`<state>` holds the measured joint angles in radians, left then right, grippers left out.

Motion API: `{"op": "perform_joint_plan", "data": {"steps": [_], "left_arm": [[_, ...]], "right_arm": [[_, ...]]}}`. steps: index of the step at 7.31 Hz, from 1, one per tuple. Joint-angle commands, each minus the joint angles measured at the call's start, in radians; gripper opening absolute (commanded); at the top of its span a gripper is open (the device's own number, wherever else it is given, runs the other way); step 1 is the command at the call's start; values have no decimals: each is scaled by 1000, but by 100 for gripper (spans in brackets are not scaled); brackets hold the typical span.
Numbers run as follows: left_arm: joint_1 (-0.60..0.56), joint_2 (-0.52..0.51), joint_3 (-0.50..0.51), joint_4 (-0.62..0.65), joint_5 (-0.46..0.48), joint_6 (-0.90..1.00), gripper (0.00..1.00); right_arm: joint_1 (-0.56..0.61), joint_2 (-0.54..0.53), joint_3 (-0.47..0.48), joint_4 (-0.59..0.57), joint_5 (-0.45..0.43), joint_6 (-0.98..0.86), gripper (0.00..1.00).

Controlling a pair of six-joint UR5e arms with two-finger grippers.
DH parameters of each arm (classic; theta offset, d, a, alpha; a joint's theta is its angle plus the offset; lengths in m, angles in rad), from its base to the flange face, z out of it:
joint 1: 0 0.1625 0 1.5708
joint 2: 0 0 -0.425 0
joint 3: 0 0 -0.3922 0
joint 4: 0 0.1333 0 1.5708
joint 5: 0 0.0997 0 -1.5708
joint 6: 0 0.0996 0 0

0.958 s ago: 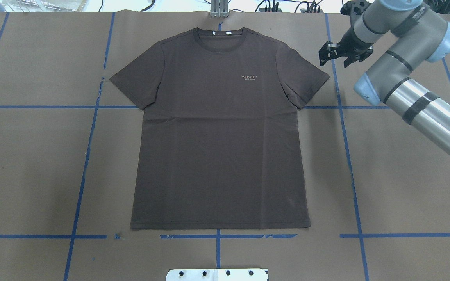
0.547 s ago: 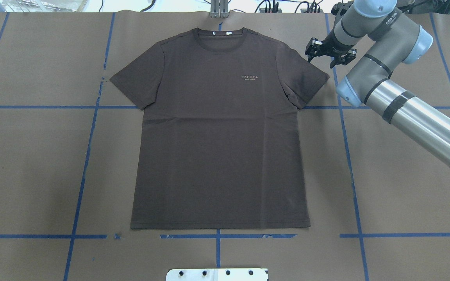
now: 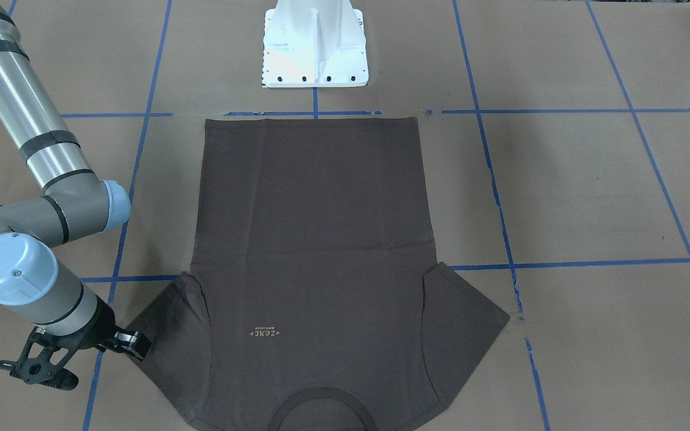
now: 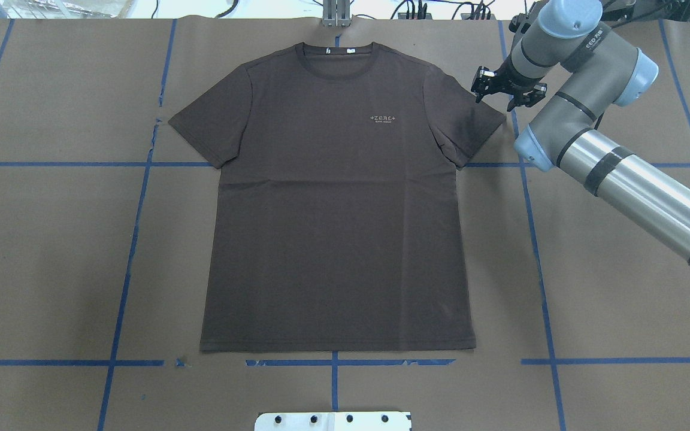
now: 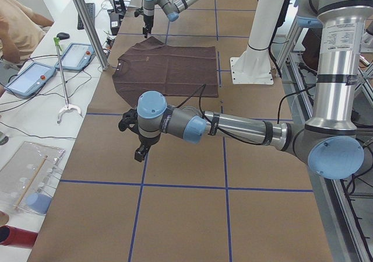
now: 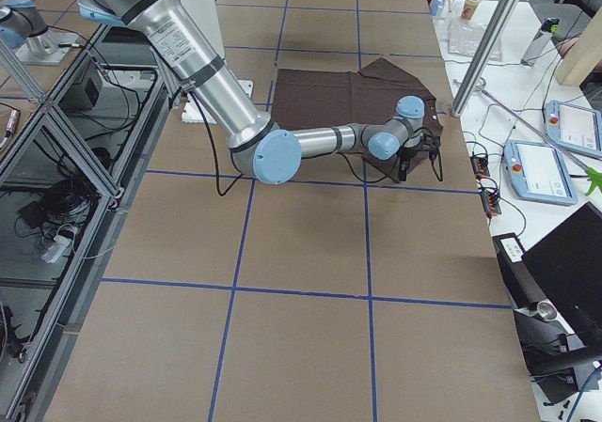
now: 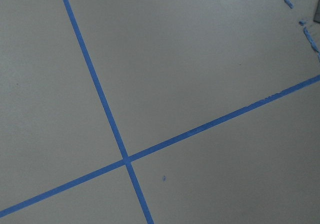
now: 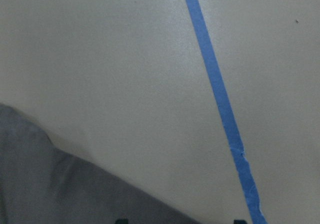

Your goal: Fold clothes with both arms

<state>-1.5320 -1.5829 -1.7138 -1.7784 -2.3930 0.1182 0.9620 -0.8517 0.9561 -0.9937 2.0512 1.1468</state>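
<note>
The dark brown T-shirt lies flat and face up on the brown paper, collar at the far edge, hem towards the robot base. It also shows in the front-facing view. My right gripper hovers open just beyond the upper edge of the shirt's right sleeve, holding nothing; it shows again in the front-facing view. The right wrist view catches a sleeve corner beside blue tape. My left gripper hangs over bare paper far from the shirt, and it is open.
The white base plate sits at the near table edge. Blue tape lines grid the paper. An aluminium post stands behind the collar. A side bench holds teach pendants, and a person sits there.
My right gripper has come down just beyond the sleeve's outer edge, shifting slightly sideways. It stays open. The shirt has not moved.
</note>
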Motion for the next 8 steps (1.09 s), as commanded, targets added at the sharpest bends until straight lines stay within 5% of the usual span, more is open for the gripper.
{"op": "perform_joint_plan", "data": {"steps": [1,5,7,8], "left_arm": [[1,0,0,1,0,0,100],[1,0,0,1,0,0,100],[3,0,3,1,0,0,100],[3,0,5,1,0,0,100]], "right_arm": [[-2,-12,1,-2,0,-1,69],[-2,-16,4,-3,0,2,32],[-2,-18,10,-5,1,4,37],[-3,-17,12,-5,0,-1,52]]}}
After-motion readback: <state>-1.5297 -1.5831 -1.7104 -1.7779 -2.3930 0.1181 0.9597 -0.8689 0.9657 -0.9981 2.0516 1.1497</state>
